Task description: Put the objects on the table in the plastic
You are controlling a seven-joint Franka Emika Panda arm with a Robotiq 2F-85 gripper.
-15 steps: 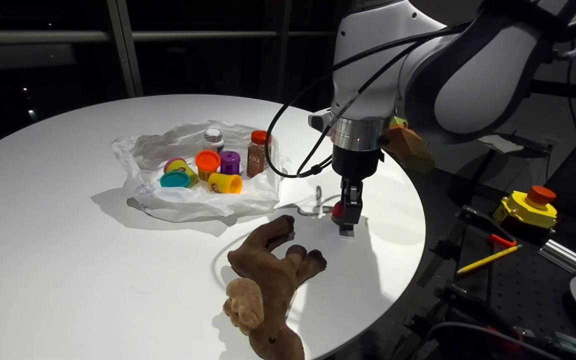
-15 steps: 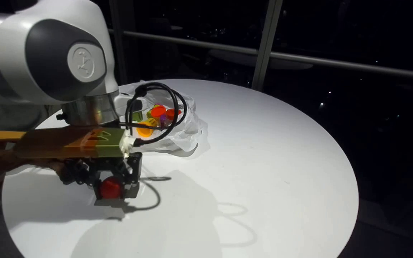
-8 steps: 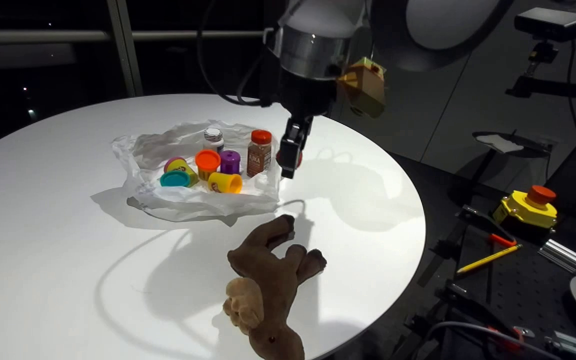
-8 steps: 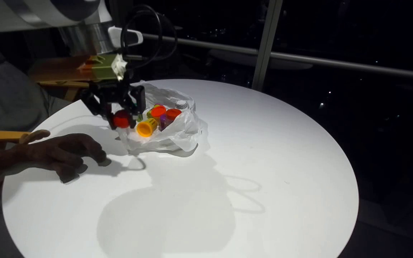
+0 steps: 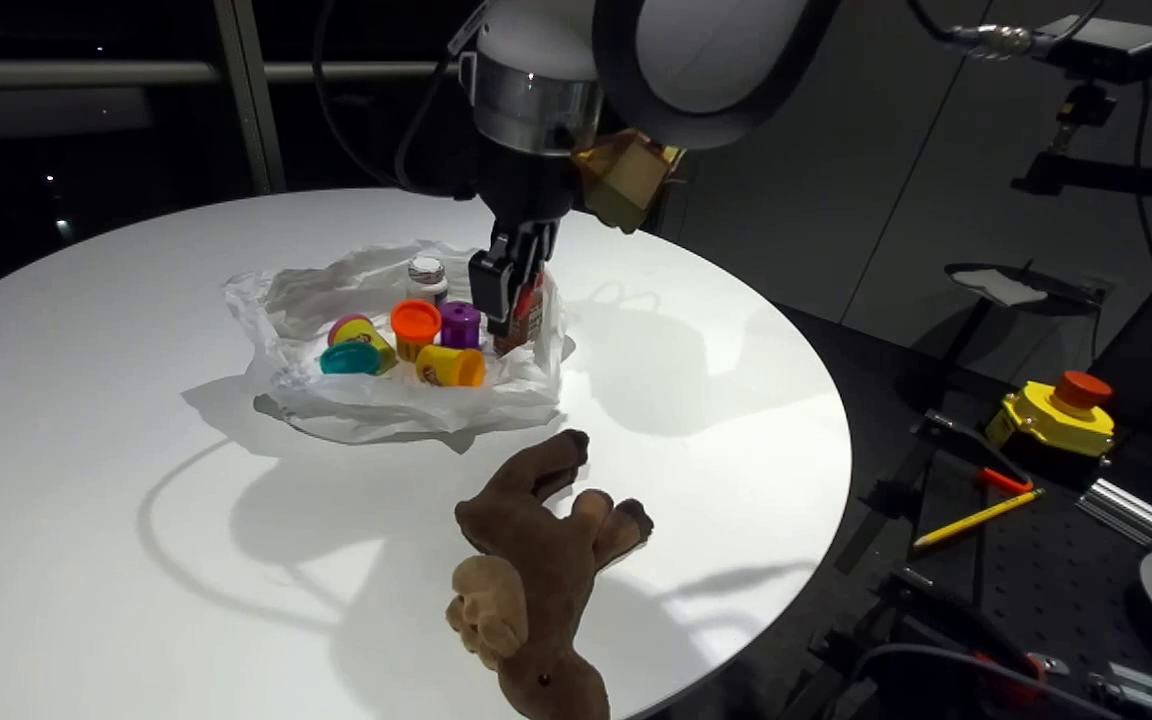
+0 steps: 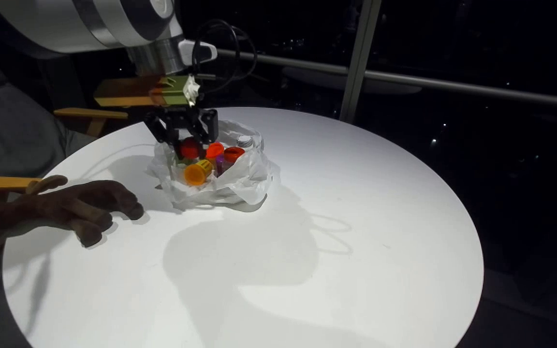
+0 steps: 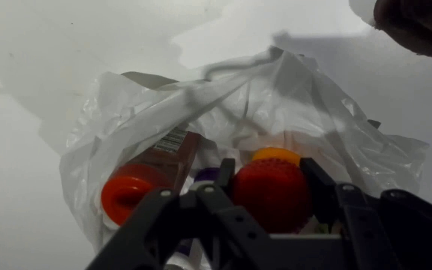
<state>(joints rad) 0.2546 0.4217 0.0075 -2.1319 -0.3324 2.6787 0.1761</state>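
My gripper is shut on a red ball, its fingers on either side. In both exterior views they hang above the plastic, close to its brown bottle. Inside the bag I see a teal-lidded cup, an orange-lidded cup, a purple cup, a yellow cup lying on its side and a white-capped jar. The brown plush animal lies on the white table, outside the bag. The bottle's red lid is mostly hidden by the gripper in an exterior view.
Beyond the table stand a yellow box with a red button, a pencil and a camera on a bracket. A chair with a wooden armrest is close to the table's edge. A cable loop hangs beside the wrist.
The gripper, holding the red ball, has risen from the tabletop near the plush animal and travelled over to the bag. Bag and plush animal have stayed in place.
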